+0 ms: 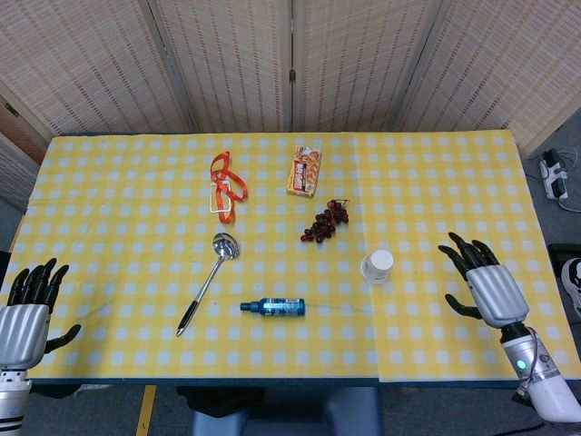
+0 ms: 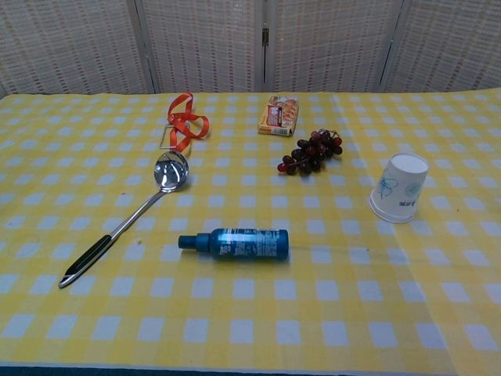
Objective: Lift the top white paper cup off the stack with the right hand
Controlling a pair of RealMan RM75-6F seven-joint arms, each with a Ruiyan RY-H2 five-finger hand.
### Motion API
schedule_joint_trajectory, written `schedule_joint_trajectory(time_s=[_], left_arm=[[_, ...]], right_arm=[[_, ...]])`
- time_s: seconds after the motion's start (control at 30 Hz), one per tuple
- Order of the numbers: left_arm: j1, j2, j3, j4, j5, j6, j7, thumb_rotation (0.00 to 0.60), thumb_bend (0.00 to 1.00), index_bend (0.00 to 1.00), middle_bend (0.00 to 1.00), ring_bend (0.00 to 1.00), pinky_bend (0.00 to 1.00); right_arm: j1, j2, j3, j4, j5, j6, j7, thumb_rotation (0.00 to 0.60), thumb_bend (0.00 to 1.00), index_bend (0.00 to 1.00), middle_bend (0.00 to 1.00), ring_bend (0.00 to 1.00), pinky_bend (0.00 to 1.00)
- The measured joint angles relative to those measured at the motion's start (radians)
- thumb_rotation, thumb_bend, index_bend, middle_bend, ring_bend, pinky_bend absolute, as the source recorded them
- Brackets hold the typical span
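An upturned stack of white paper cups (image 1: 377,265) (image 2: 399,188) stands on the yellow checked table, right of centre. My right hand (image 1: 482,282) hovers over the table to the right of the stack, fingers spread and empty, well apart from the cups. Over the table's near left corner my left hand (image 1: 25,309) hangs with fingers apart, holding nothing. Neither hand shows in the chest view.
A blue bottle (image 1: 273,307) lies left of the cups. A ladle (image 1: 207,282), an orange ribbon (image 1: 225,186), a snack packet (image 1: 304,171) and a bunch of dark grapes (image 1: 325,221) lie further back. Woven screens stand behind the table.
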Motion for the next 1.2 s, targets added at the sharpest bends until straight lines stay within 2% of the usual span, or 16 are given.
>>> schedule_joint_trajectory(time_s=[0.27,0.7,1.2], left_arm=[[0.001,0.0,0.004,-0.001,-0.005,-0.007,0.005,0.6,0.21,0.0,0.0,0.0,0.0],[-0.002,-0.001,0.009,-0.004,-0.014,-0.026,0.01,0.6,0.21,0.0,0.0,0.0,0.0],[-0.001,-0.001,0.011,-0.001,-0.019,-0.031,0.007,0.6,0.21,0.0,0.0,0.0,0.0]], right_arm=[[0.123,-0.01,0.032,-0.024,0.091,-0.189,-0.055,0.6,0.32,0.25,0.08,0.13,0.1],[0.302,-0.03,0.071,-0.033,0.278,-0.416,-0.148,0.6,0.32,0.25,0.08,0.13,0.1],[0.416,-0.077,0.063,0.052,0.448,-0.527,-0.184,0.6,0.33,0.25,0.08,0.13,0.1]])
